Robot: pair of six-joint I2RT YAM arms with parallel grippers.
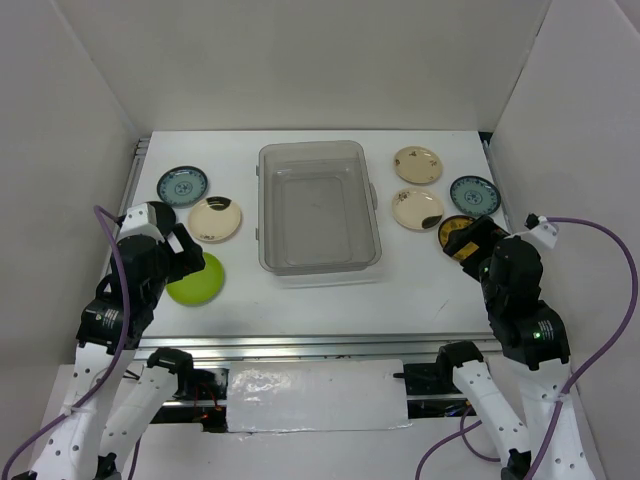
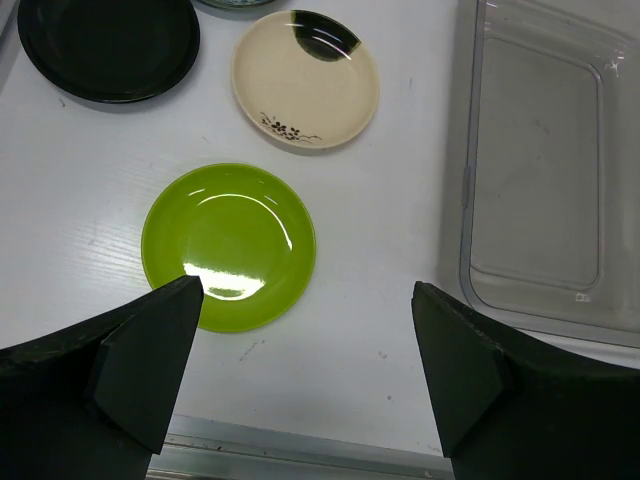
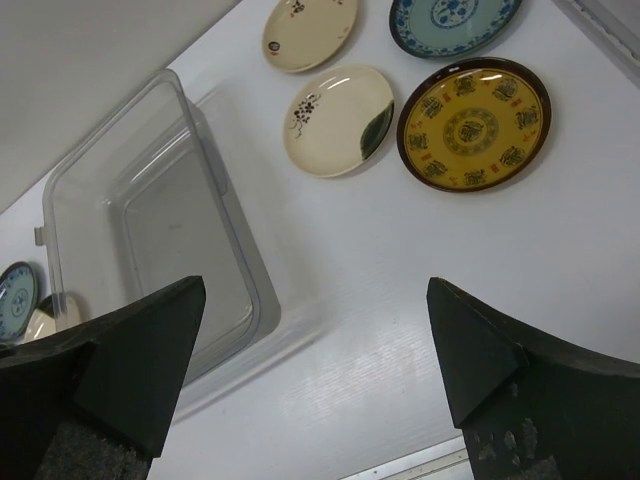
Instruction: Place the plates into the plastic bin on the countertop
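The plastic bin (image 1: 318, 148) stands empty in the middle of the countertop (image 1: 420, 290). Left of it lie a blue-patterned plate (image 1: 183, 186), a cream plate with a dark mark (image 1: 215, 219) and a lime green plate (image 1: 197, 282). My left gripper (image 1: 186, 257) hangs open over the green plate; a black plate (image 2: 108, 45) shows in the left wrist view. Right of the bin lie two cream plates (image 1: 417, 164) (image 1: 417, 209), a blue one (image 1: 474, 194) and a yellow-and-black one (image 3: 473, 123). My right gripper (image 3: 315, 285) is open above bare countertop near it.
A metal rail (image 1: 300, 345) runs along the near edge of the countertop. White walls (image 1: 70, 130) close in the left, back and right sides. The bin's rim (image 2: 467, 200) lies to the right of my left fingers, and its corner (image 3: 228, 200) shows between my right fingers in the right wrist view.
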